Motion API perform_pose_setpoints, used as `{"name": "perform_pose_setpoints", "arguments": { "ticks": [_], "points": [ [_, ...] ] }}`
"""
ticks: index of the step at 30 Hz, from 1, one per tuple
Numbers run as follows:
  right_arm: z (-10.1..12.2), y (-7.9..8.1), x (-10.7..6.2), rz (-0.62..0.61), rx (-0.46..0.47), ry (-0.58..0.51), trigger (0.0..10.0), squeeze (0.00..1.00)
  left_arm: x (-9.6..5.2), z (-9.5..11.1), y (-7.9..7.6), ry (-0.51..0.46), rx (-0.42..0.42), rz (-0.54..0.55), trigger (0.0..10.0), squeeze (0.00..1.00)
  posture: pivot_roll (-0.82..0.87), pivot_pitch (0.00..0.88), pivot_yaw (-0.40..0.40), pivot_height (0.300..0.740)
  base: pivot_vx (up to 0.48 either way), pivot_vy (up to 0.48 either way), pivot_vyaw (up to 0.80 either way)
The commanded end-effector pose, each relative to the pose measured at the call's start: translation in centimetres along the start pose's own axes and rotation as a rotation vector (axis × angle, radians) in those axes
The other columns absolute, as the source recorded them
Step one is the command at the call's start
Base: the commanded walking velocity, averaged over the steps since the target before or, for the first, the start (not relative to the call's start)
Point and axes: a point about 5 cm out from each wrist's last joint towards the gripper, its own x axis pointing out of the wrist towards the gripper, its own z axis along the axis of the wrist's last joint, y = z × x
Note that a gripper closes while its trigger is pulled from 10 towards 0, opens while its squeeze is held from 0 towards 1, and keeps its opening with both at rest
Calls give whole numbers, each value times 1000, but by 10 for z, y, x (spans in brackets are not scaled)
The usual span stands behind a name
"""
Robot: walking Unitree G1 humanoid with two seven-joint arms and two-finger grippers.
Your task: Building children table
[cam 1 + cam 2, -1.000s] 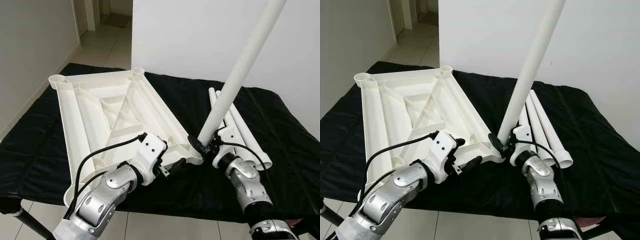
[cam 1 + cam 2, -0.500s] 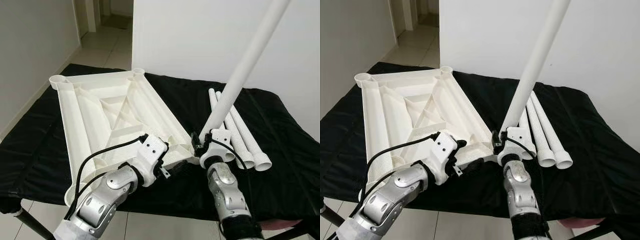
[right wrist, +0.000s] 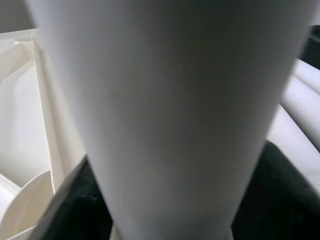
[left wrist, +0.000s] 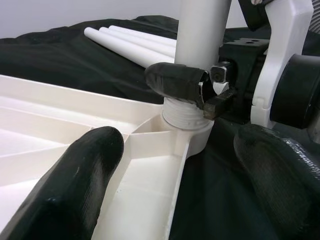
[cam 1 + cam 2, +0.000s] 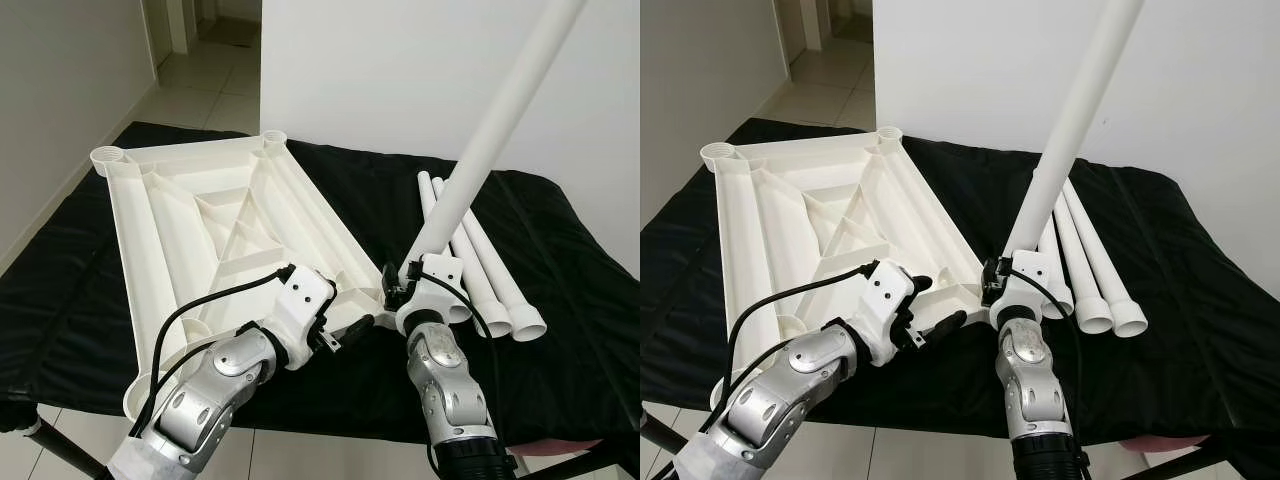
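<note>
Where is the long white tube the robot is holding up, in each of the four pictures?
Left eye view: the tube slants up from right of centre to the top right corner.
Right eye view: it rises from centre to the top edge.
Left wrist view: it stands at top centre, its threaded end in the tabletop's corner socket.
Right wrist view: very close, blurred, across most of the picture.
Shared landmark: the three spare tubes lying on the black cloth beside it.

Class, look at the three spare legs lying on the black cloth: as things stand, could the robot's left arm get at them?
Probably not directly. The left end effector sits at the tabletop corner, and the right end effector, holding the upright leg, stands between it and the spare legs.
</note>
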Motion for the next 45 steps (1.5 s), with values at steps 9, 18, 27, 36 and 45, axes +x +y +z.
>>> {"name": "perform_pose_setpoints", "arguments": {
  "ticks": [9,18,27,36,45],
  "points": [
    [-6,-7,-3,238,-53,-37,10000,0,0,1,-4,3,14,-74,10000,0,0,0,-88,740,0,0,0],
    [-3,-23,7,380,-179,-53,10000,0,1,1,-2,5,29,-64,10000,0,2,0,-89,740,0,0,0],
    [-10,-33,17,527,-281,-7,10000,0,0,-1,-5,14,14,-85,10000,0,3,0,-87,740,0,0,0],
    [-16,-38,20,624,-332,35,0,0,-1,-1,-6,16,11,-87,10000,0,5,0,-87,740,0,0,0],
    [-25,-45,19,665,-328,73,0,0,-1,-1,-6,16,7,-87,10000,0,0,0,-86,740,0,0,0]
  ]
}}
